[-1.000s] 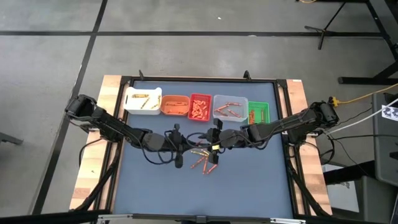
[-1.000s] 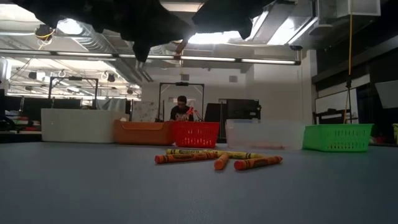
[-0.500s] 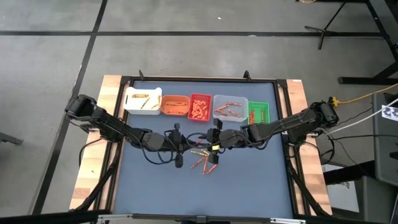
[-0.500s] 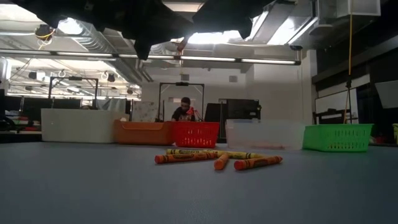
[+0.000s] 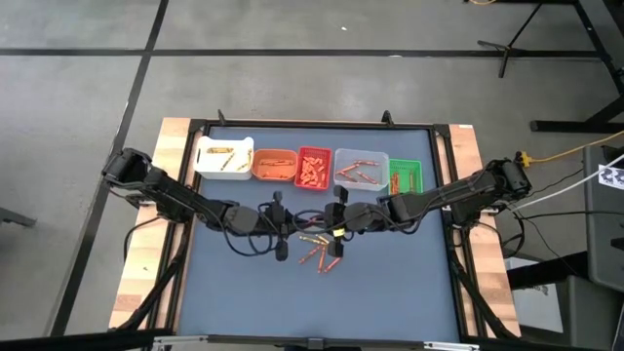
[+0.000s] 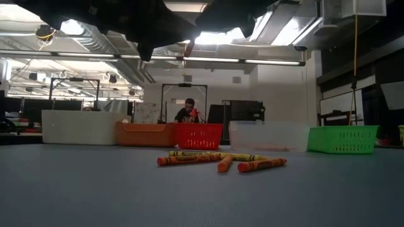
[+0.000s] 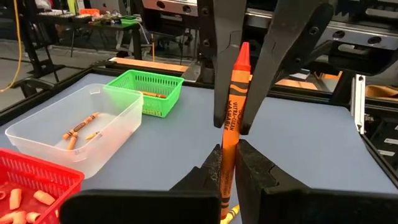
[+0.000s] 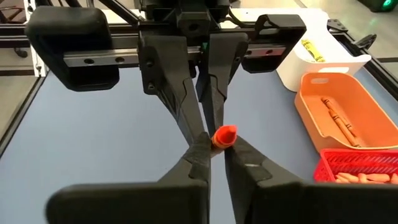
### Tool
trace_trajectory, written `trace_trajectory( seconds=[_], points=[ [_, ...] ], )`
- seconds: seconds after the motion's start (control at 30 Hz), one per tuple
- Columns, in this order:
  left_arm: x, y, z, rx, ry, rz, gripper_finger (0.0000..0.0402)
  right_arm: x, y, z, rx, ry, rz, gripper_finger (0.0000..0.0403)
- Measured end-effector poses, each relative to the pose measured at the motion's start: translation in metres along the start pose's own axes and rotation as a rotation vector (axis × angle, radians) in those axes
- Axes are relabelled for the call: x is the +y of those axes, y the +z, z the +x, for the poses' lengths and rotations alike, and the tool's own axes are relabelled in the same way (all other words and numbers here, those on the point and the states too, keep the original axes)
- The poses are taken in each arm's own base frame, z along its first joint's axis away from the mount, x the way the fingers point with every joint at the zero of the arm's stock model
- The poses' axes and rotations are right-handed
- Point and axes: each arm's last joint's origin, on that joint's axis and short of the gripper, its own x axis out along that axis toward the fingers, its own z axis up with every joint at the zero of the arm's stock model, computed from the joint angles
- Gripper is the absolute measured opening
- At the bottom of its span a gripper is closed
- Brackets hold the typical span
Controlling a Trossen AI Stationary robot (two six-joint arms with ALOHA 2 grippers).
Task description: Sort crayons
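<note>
Right gripper [image 8: 214, 152] fingers, wide a second ago, now pinch the orange crayon [image 7: 234, 112] that the left gripper [image 7: 229, 163] also clamps, above the loose crayons [image 5: 322, 252] on the counter [image 5: 390, 292]. Judged: mid-air handover, left release pending.

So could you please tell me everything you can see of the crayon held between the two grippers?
The crayon is orange-red with a paper wrapper bearing dark print and a bare pointed tip. It is held in the air above the table, not resting on it. The left gripper pinches one end and the right gripper has shut on the tip end.
</note>
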Motion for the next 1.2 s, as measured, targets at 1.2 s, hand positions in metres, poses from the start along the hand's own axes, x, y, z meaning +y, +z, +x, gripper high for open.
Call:
trace_trajectory(
  seconds=[1.2],
  points=[
    [0.003,-0.006,0.001,0.058,0.02,0.014,0.0143,-0.047,-0.038,-0.1,0.532,-0.562,-0.037,0.0016]
  ],
)
